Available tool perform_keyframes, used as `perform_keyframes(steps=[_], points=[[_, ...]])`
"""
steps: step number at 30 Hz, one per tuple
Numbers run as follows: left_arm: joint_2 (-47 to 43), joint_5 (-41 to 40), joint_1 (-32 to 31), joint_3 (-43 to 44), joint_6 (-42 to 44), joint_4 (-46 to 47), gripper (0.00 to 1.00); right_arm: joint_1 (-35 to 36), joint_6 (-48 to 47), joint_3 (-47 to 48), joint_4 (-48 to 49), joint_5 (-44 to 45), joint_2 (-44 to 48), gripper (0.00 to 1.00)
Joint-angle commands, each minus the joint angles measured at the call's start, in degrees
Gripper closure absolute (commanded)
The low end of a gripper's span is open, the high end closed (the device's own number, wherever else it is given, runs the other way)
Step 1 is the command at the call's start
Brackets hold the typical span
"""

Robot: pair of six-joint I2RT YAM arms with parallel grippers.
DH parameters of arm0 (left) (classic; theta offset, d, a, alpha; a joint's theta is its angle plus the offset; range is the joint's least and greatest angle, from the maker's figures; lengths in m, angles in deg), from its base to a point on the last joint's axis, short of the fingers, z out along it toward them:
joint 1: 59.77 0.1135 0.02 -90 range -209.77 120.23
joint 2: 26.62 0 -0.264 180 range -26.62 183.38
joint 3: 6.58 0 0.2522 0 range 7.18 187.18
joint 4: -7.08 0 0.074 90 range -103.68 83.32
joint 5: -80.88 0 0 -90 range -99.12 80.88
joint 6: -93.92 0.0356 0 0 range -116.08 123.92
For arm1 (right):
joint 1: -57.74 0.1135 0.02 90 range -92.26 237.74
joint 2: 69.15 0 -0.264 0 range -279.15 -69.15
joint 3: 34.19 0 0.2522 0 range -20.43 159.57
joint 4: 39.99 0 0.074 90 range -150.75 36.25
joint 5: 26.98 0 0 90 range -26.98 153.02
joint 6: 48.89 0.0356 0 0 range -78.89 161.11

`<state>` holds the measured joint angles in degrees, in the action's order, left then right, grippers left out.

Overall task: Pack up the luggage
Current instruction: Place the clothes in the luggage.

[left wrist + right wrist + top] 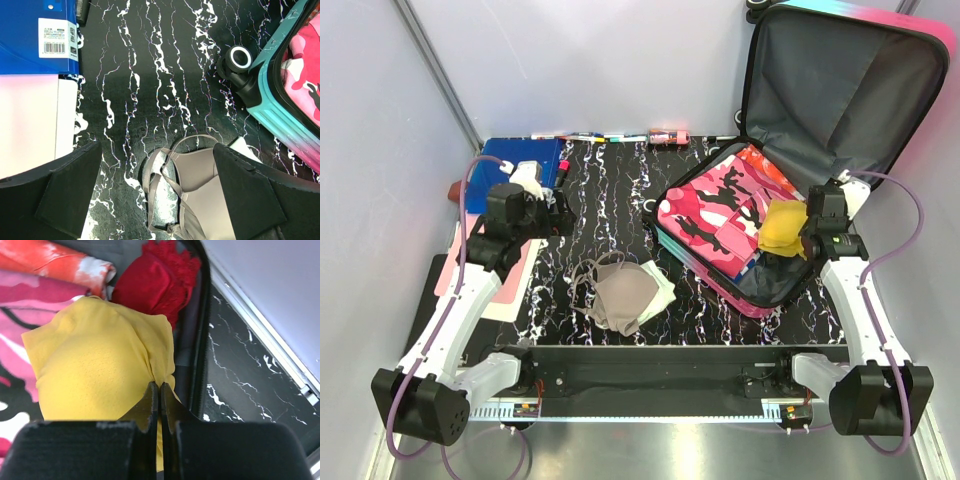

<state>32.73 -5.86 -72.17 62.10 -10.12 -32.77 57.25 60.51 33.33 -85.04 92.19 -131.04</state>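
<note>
Luggage [840, 90] is lying open on the right half of the black marbled table [610, 200], and we are seeing its lid leaning upright against the far wall, with the grey lining facing us.

Nearest to us, a taupe bra [620, 290] is lying crumpled at the middle of the table, partly covering a pale folded item [665, 290]. The left gripper [558, 215] is hanging above the table to the left of it. In its wrist view we are looking down between its fingers [75, 185], which are spread wide with nothing between them. That view also shows the bra at the bottom [200, 170], and the teal shell of the luggage [272, 117] with a black wheel [240, 57] at the right.

On the right, the right gripper [800, 240] is reaching over the luggage's right side. In its wrist view we are watching its jaws pressing together, so the right gripper [159, 390] is pinching a fold of a yellow cloth [95, 370]. The yellow cloth [780, 225] is hanging over a pink camouflage garment [705, 215] that is filling the tray. Just beyond the cloth, a red fabric [150, 285] is sitting against the black rim of the luggage [200, 340], beside an orange and white garment [60, 260].

Farther back on the left, a blue folder [515, 155] is lying flat. Markers [595, 137] are lining the far edge of the table.
</note>
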Motion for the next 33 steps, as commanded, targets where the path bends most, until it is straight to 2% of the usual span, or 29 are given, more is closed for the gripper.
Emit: perform_keyframes(steps=[1, 25, 33], points=[[-0.9, 1.0, -0.3, 0.3, -0.6, 2.4, 0.01, -1.5, 1.2, -0.2, 2.8, 3.5, 0.9, 1.0], [-0.6, 0.9, -0.4, 0.3, -0.5, 2.3, 0.01, -2.0, 1.4, -1.7, 2.6, 8.9, 3.4, 1.0], [-0.6, 0.8, -0.5, 0.2, -0.5, 2.2, 0.01, -2.0, 2.1, -2.3, 2.7, 7.7, 1.9, 1.0]])
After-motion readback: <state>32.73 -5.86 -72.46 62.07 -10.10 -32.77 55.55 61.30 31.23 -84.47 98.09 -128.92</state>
